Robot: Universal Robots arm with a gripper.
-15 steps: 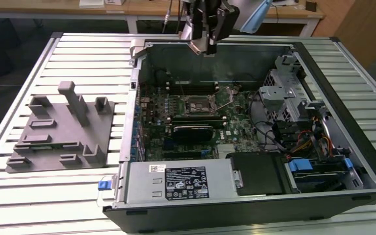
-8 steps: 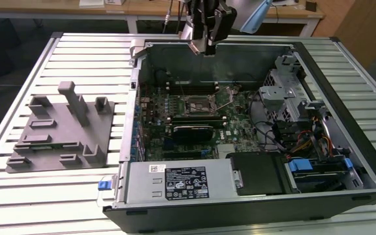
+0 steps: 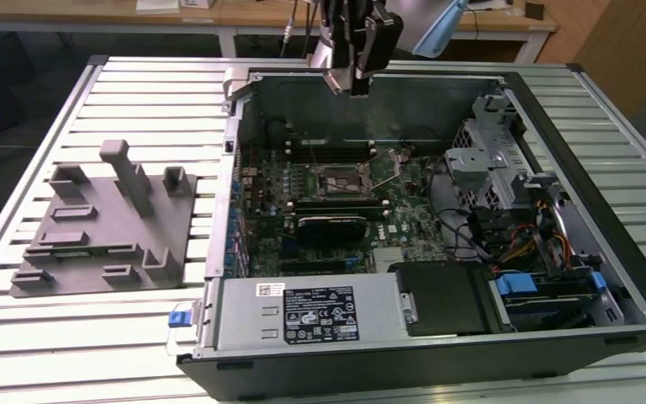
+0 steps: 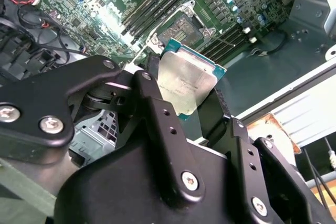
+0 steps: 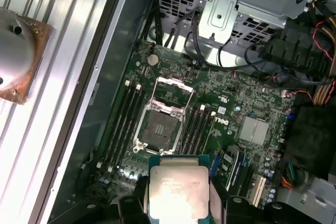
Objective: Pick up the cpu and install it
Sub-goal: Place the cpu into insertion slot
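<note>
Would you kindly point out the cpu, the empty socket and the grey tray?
cpu (image 5: 178,190), first wrist view, middle of its metal top.
socket (image 5: 157,128), first wrist view, its dark centre.
grey tray (image 3: 98,219), exterior view, bare flat base.

Computer case (image 3: 413,370): one, on the desk (image 3: 132,84).
Inside the case: one motherboard (image 5: 247,98), one socket (image 5: 157,129), and apparently eight memory slots (image 5: 128,114), though that count is uncertain.
Above the case: one claw (image 3: 349,84) gripping one cpu (image 5: 178,192).
Beside the case: one grey tray (image 3: 98,244).
</note>
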